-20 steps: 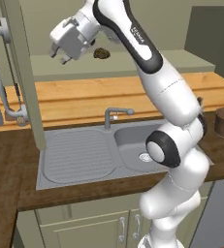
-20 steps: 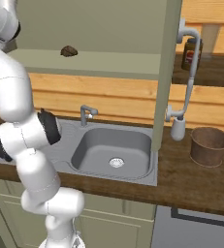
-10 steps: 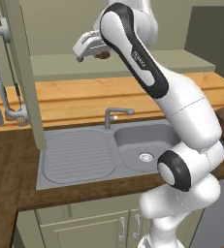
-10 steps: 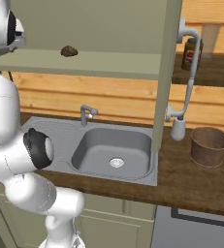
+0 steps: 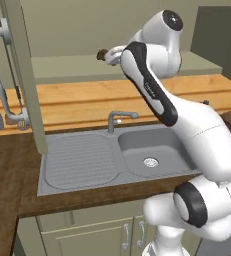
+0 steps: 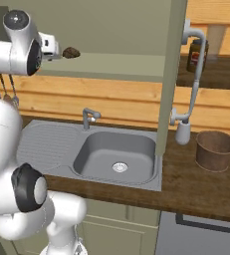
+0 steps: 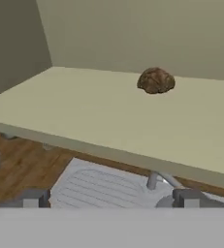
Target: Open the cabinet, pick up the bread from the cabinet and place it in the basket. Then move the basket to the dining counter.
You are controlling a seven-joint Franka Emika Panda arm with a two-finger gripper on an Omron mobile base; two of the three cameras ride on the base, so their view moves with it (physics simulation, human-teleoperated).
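Swung closer to the small, round, brown crusty bread (image 7: 155, 80) on the sage-green cabinet (image 7: 108, 121) shelf; gripper (image 7: 111, 198) spread wide, empty. Probably light, slightly soft: pinch gently across its middle.

Rough-crusted bread (image 7: 155, 80), matt shelf (image 7: 108, 116)

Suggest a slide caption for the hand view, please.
Open gripper faces the bread lying on the cabinet shelf.
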